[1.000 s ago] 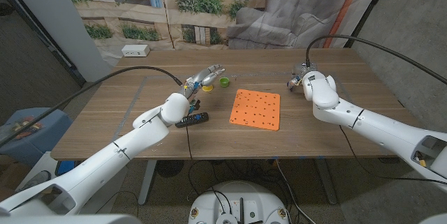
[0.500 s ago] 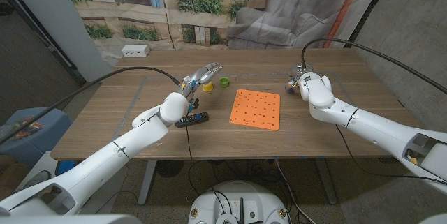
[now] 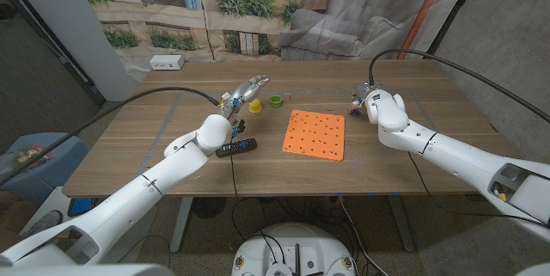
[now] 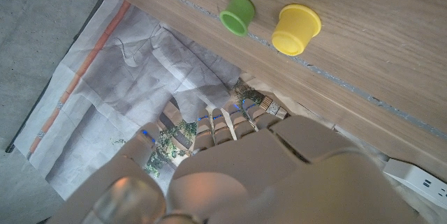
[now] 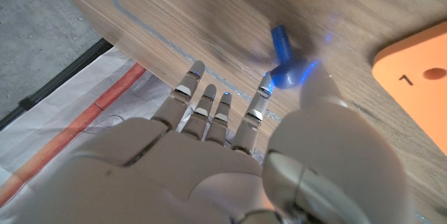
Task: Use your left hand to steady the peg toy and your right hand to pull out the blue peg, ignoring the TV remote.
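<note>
head view: the orange peg toy (image 3: 314, 134), a flat square board dotted with holes, lies mid-table. the left hand (image 3: 245, 92) hovers spread near a yellow cup (image 3: 254, 105) and green cup (image 3: 275, 101); a tv remote (image 3: 235, 147) lies beside its arm.

left wrist view: fingers extended, holding nothing.

right wrist view: the right hand (image 5: 209, 133) is partly closed, the blurred blue peg (image 5: 285, 63) pinched between thumb and finger. the board's corner reads "1".

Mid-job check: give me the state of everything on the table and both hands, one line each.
peg toy: flat on table, holes empty, no hand on it.
blue peg: out of the board, held between right thumb and finger; blurred.
yellow cup: loose on table.
green cup: loose on table.
TV remote: lying untouched.
left hand: fingers apart, holding nothing.
right hand: thumb and finger closed on the blue peg.
</note>
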`<move>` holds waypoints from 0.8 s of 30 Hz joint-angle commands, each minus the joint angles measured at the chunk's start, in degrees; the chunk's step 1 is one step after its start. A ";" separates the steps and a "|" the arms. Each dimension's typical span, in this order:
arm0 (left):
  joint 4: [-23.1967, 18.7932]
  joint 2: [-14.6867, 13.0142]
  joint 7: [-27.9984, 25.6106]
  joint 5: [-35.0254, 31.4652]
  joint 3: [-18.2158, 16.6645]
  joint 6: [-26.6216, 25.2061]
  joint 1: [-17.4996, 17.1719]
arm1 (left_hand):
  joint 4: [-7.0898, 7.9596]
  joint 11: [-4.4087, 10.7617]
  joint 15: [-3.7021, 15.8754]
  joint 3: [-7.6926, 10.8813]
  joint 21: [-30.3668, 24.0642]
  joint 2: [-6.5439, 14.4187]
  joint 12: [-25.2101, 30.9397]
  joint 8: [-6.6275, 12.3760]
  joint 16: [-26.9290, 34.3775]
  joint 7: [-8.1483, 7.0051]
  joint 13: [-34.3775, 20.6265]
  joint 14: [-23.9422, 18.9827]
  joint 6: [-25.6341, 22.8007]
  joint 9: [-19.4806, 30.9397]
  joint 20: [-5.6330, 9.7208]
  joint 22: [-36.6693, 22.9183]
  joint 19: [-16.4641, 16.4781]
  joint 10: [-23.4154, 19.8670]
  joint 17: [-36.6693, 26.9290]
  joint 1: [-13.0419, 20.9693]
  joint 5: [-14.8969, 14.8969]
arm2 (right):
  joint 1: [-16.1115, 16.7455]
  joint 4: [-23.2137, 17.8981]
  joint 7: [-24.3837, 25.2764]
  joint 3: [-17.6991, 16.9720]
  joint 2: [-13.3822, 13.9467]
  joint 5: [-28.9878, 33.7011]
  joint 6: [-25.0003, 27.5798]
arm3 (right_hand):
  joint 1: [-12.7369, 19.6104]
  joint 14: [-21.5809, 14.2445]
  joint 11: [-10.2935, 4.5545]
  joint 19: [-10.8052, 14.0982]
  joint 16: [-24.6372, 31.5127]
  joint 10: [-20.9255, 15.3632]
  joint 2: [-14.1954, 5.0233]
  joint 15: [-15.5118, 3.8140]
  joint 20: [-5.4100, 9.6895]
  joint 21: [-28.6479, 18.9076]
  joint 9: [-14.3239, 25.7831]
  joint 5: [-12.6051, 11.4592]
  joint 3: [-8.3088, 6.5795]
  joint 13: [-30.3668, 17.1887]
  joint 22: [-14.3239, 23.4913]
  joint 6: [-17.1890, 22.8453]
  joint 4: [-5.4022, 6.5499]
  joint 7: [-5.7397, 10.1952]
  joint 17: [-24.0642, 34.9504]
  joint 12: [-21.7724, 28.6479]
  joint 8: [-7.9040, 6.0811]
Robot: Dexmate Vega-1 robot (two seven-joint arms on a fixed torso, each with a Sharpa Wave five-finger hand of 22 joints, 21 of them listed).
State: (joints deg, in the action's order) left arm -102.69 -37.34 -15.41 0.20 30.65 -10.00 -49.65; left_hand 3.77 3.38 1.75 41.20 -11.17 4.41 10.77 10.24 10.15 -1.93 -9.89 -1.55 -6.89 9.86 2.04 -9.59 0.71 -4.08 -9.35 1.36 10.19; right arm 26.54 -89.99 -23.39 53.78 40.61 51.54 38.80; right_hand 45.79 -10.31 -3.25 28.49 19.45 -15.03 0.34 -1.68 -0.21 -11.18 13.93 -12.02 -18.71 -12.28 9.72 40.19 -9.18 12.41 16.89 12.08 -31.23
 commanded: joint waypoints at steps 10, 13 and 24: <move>2.92 0.87 -1.65 3.12 -0.27 1.91 0.68 | -0.31 0.23 2.85 0.24 0.04 4.05 0.27 0.30 -0.14 0.22 -0.09 -0.43 -0.76 0.09 6.73 -0.12 0.36 -0.61 -0.08 0.54 0.03 | -1.11 -0.03 -0.19 0.17 0.83 -4.86 -0.58 | -1.13 2.73 1.75 -1.61 -1.60 4.31 2.49 2.18 -2.02 0.37 -0.71 0.96 1.37 -0.31 0.15 -9.35 0.17 0.03 0.41 -1.02 3.91; 3.09 0.78 -1.61 3.21 -0.17 2.03 0.81 | -0.34 0.16 2.86 0.26 0.05 4.06 0.27 0.30 -0.14 0.22 -0.09 -0.45 -0.80 0.09 6.73 -0.12 0.38 -0.64 -0.09 0.53 0.03 | -1.20 -0.53 -0.42 -0.03 1.42 -5.77 -1.38 | -1.83 3.74 2.44 -2.91 -2.22 6.01 3.11 3.12 -3.35 0.59 -0.93 1.21 1.72 -0.38 0.12 -12.70 0.35 -0.20 0.47 -1.14 5.35; 4.22 1.29 -2.10 5.14 -0.91 2.95 0.56 | -0.52 0.19 2.82 0.32 0.10 4.02 0.24 0.27 -0.16 0.22 -0.09 -0.47 -0.89 0.09 6.62 -0.12 0.41 -0.68 -0.10 0.50 0.01 | -0.37 -2.42 0.86 -3.07 3.55 -11.16 -4.88 | -6.82 8.90 4.39 -7.58 -4.80 12.78 4.25 6.82 -6.10 0.96 -1.11 1.73 3.26 -0.55 0.04 -25.11 1.74 -2.86 0.82 -1.41 10.94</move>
State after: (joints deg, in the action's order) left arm -99.92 -36.57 -17.10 3.52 30.27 -8.05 -49.05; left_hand 3.60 3.58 1.76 41.38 -11.17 4.41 10.77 10.24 10.15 -1.74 -9.89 -1.54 -7.08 9.86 2.04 -9.59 0.71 -4.28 -9.35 1.36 10.19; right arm 25.58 -90.96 -23.61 53.11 42.44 45.71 37.18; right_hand 40.12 -2.37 0.82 21.80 15.01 -3.13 4.47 4.59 -6.06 -10.37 12.77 -10.37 -15.81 -12.70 9.59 16.57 -7.69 9.86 17.44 10.80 -20.97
